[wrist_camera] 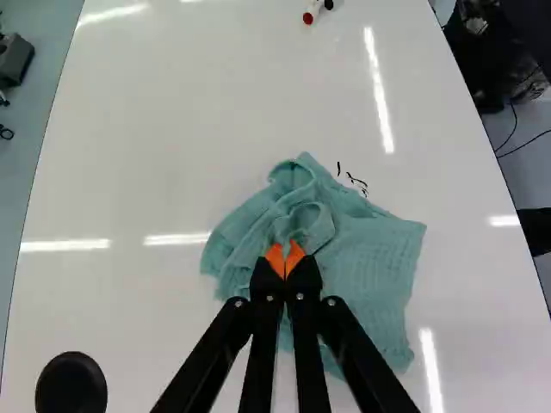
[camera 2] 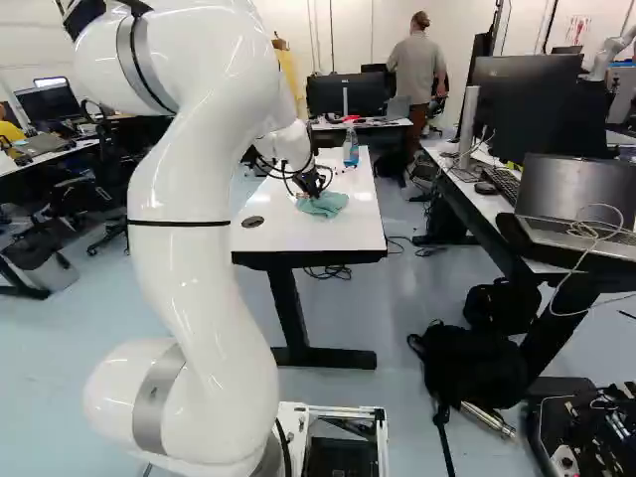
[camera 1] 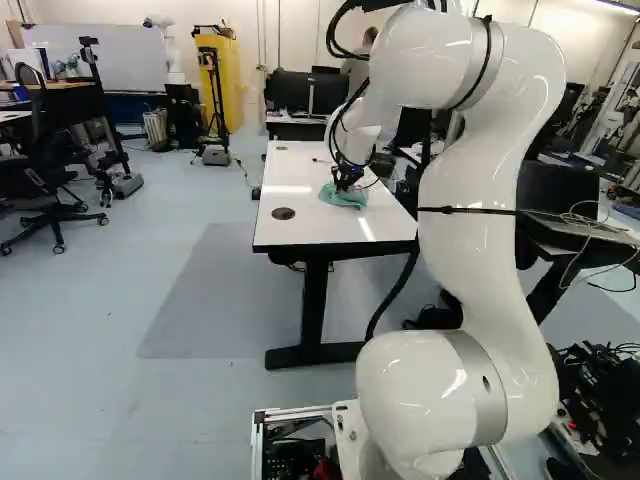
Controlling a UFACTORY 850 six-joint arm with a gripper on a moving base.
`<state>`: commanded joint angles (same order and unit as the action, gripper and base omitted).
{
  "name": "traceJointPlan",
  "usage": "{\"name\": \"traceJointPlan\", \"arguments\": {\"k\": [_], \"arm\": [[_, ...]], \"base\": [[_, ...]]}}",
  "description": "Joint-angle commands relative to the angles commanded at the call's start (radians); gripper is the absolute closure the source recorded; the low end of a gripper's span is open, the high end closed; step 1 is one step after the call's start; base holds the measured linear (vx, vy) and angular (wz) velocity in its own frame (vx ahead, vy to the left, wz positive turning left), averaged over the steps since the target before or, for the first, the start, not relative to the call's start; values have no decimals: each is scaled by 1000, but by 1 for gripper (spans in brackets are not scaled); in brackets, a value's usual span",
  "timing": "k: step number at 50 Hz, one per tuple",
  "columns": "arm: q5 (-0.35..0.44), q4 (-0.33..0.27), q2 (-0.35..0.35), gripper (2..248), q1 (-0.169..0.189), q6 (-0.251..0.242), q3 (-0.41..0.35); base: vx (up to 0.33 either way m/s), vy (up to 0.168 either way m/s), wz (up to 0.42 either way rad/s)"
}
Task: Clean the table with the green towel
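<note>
Nearest: open metal frame (camera 2: 382,442) on base, black box (camera 2: 341,459) inside. Beyond, white table (wrist_camera: 129,189), round black cap (wrist_camera: 71,384) near close edge. Green towel (wrist_camera: 366,258) rumpled on tabletop; gripper (camera 1: 347,180) pinching fold of it between orange pads (wrist_camera: 274,258). Black marks (wrist_camera: 358,181) just past towel. Farther, spray bottle (camera 2: 351,149) upright, body blue; liquid or tinted plastic, can't tell.
</note>
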<state>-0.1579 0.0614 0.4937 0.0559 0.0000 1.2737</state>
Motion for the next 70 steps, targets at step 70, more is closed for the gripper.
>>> {"name": "traceJointPlan", "arguments": {"k": [70], "arm": [[0,0,-278,229,103,0,-276]], "base": [[0,0,0]]}}
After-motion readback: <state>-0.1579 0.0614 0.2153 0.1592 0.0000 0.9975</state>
